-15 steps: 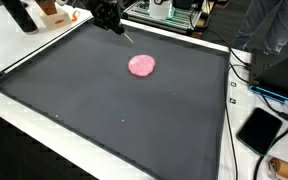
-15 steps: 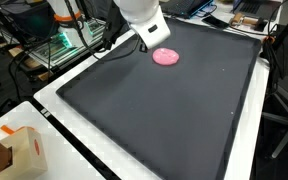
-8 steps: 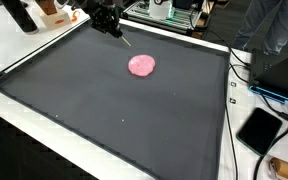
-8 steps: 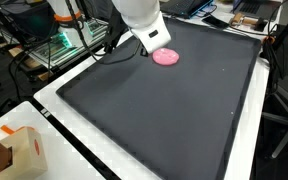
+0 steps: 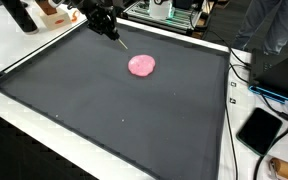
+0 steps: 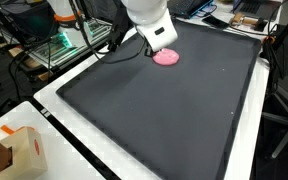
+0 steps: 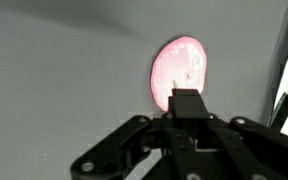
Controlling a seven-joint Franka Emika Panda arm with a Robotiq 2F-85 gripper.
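A flat pink disc (image 5: 142, 66) (image 6: 167, 57) lies on the dark mat (image 5: 124, 110) toward its far side. My gripper (image 5: 114, 32) hangs above the mat's far edge, a short way from the disc. A thin stick (image 5: 124, 41) pokes out from between the shut fingers and slants down toward the disc. In the wrist view the black fingers (image 7: 187, 102) are pressed together, and the pink disc (image 7: 179, 68) shows just beyond their tips. In an exterior view the white wrist covers most of the gripper (image 6: 159, 42).
The mat lies on a white tabletop (image 5: 44, 105). A black tablet (image 5: 260, 129) and cables lie beside one edge. A cardboard box (image 6: 19, 150) stands at a corner. Racks and equipment (image 6: 59, 45) crowd the far side.
The gripper with the stick has drifted slightly in from the mat's far edge. The disc has not moved.
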